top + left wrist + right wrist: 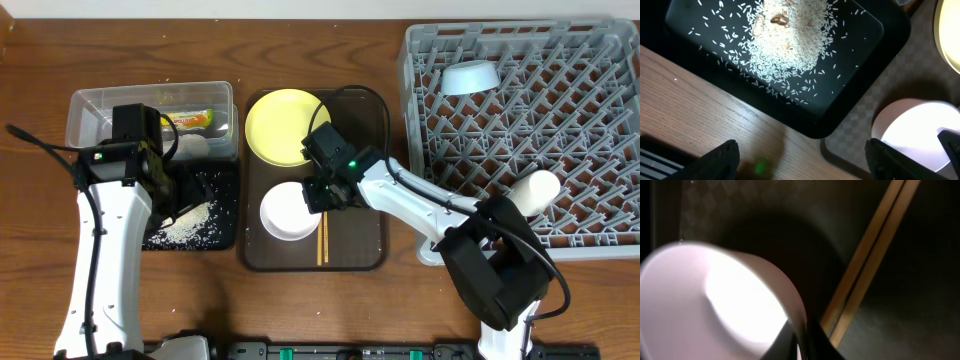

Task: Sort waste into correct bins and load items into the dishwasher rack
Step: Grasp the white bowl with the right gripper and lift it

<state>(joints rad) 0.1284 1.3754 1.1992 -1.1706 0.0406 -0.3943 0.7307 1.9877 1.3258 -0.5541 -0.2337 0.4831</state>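
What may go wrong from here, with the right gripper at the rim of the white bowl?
1. The right gripper holds only the thin rim of the white bowl, so the bowl may tilt or slip when lifted.
2. The chopsticks lie just beside the bowl; a swinging bowl may push them across the brown tray.
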